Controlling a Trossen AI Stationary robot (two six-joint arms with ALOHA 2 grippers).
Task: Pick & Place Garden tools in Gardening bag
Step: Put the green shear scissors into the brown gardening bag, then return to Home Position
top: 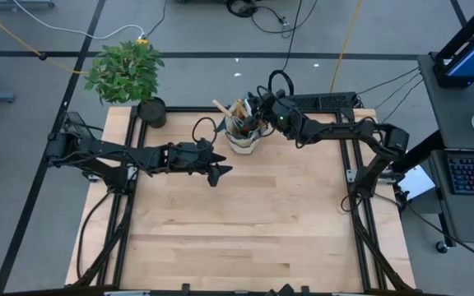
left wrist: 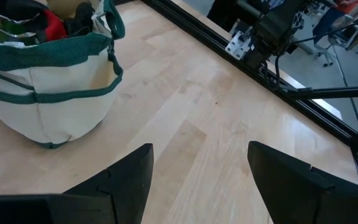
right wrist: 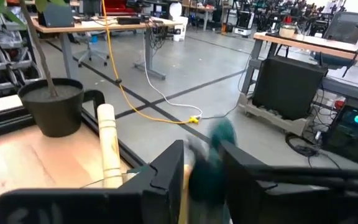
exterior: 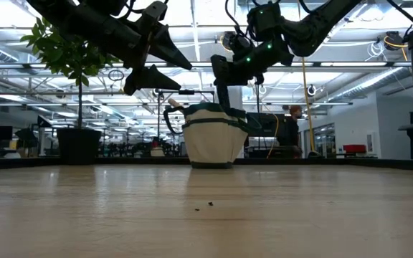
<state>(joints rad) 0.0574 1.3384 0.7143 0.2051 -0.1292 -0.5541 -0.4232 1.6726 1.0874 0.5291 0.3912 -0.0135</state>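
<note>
The beige gardening bag (top: 241, 141) with green pockets stands upright at the table's far middle; it also shows in the low view (exterior: 210, 140) and the left wrist view (left wrist: 48, 87). Wood-handled tools and a red glove (left wrist: 55, 25) stick out of its top. My right gripper (top: 260, 105) hangs over the bag's mouth, pointing nearly level, with a blurred green sprayer (right wrist: 211, 165) between its fingers (right wrist: 173, 165). A wooden handle (right wrist: 109, 149) rises beside it. My left gripper (top: 219, 171) is open and empty, raised above the table just near and left of the bag. My right gripper has the green sprayer (right wrist: 216, 140) between its two fingers, which stand close on either side of it. The fingers come from the side, nearly level over the bag's mouth. The sprayer is blurred, so which part they hold does not show.
A leafy potted plant (top: 126, 70) in a black pot (top: 151, 113) stands at the table's far left corner, left of the bag. Bare wooden tabletop (top: 253, 230) lies toward the near edge. A person (exterior: 290, 129) stands in the room beyond the table.
</note>
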